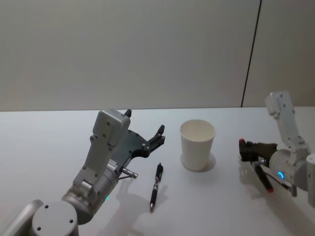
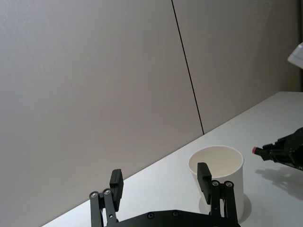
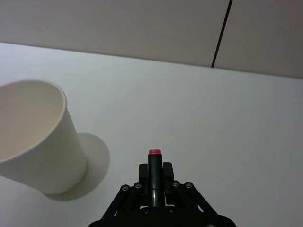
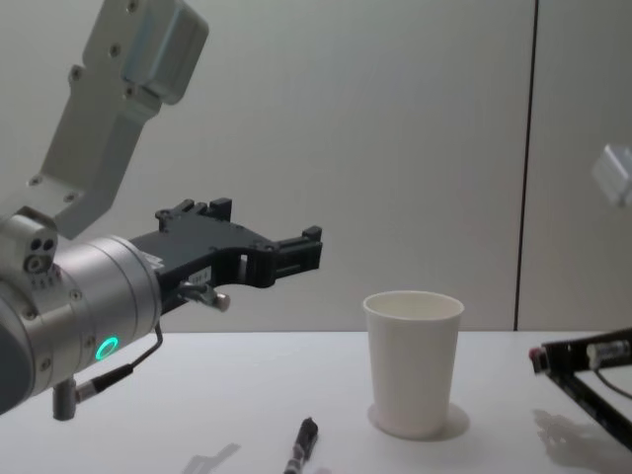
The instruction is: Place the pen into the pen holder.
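Note:
The pen holder (image 1: 197, 145) is a white paper cup (image 4: 413, 360), upright and empty at mid-table. One black pen (image 1: 155, 187) lies flat on the table, near-left of the cup. My left gripper (image 1: 145, 123) hovers open above the table, left of the cup and beyond that pen; its fingers (image 2: 204, 176) hold nothing. To the right of the cup, my right gripper (image 1: 244, 150) is low over the table and shut on a second dark pen with a pink-red end (image 3: 155, 158). That end points toward the cup (image 3: 33, 137).
The white table (image 1: 59, 132) runs back to a plain grey wall with one dark vertical seam (image 1: 251, 54). Bare tabletop lies between the cup and the right gripper and to the far left.

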Tool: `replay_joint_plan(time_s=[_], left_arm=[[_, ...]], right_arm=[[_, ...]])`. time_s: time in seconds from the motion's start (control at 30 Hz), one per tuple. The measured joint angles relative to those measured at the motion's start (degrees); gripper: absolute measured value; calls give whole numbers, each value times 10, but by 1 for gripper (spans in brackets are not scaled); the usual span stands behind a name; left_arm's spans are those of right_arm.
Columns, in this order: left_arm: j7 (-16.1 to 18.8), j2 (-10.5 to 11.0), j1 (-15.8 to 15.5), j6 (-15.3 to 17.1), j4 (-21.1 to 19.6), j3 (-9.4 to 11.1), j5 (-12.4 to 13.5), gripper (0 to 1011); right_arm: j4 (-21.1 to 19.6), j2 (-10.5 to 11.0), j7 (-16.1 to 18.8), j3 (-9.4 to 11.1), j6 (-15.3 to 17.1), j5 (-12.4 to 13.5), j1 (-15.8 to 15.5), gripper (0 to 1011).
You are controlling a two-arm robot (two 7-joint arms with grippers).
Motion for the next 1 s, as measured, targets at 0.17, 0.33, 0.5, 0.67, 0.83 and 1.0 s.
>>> replay_joint_plan(time_s=[0.17, 0.33, 0.5, 0.67, 0.83, 1.0], left_arm=[[0, 0, 0, 0, 0, 0, 0, 1000], [0, 0, 0, 0, 0, 0, 0, 1000], [0, 0, 0, 0, 0, 0, 0, 1000], [0, 0, 0, 0, 0, 0, 0, 1000], [0, 0, 0, 0, 0, 0, 0, 1000], [0, 0, 0, 0, 0, 0, 0, 1000]], right_arm=[[-16, 3, 2, 0, -35, -5, -8, 168], [-29, 6, 6, 0, -70, -10, -16, 168], [-40, 9, 13, 0, -113, -15, -23, 168], [-47, 10, 20, -1, -154, -20, -27, 168], [-49, 10, 30, -3, -197, -24, -28, 168], [-47, 7, 45, -6, -254, -31, -26, 168]])
